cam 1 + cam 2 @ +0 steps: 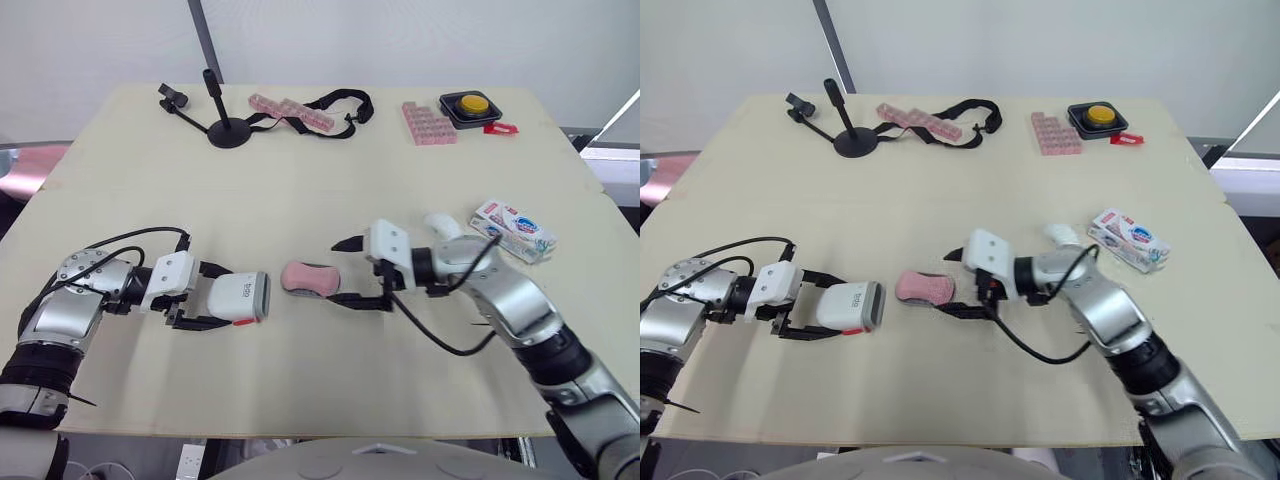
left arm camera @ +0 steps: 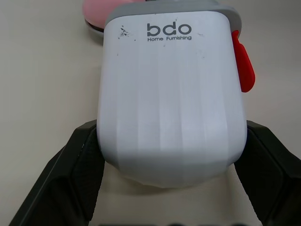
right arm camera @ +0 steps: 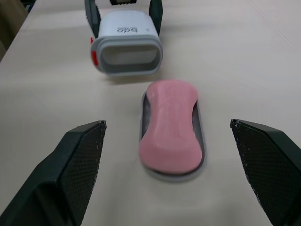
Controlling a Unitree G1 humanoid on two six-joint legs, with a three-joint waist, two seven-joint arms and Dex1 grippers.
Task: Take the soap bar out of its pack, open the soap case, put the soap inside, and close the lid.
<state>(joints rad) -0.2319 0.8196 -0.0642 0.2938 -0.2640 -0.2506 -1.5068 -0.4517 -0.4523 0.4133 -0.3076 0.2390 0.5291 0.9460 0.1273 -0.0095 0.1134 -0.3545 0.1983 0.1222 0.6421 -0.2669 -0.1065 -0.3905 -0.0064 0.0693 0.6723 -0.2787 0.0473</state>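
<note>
Left pincer (image 1: 222,297): clamps white case (image 2: 171,103). Right pincer (image 1: 340,270): wide, facing 1 soap (image 3: 171,125) on tray (image 3: 201,141). We should square the tray to the case mouth before pushing.

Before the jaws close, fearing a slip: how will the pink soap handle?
The pink soap looks smooth and rounded, so it may squirt from a pinch. Resting on its shallow grey tray, it could slide off if pushed. Probably rigid.
</note>
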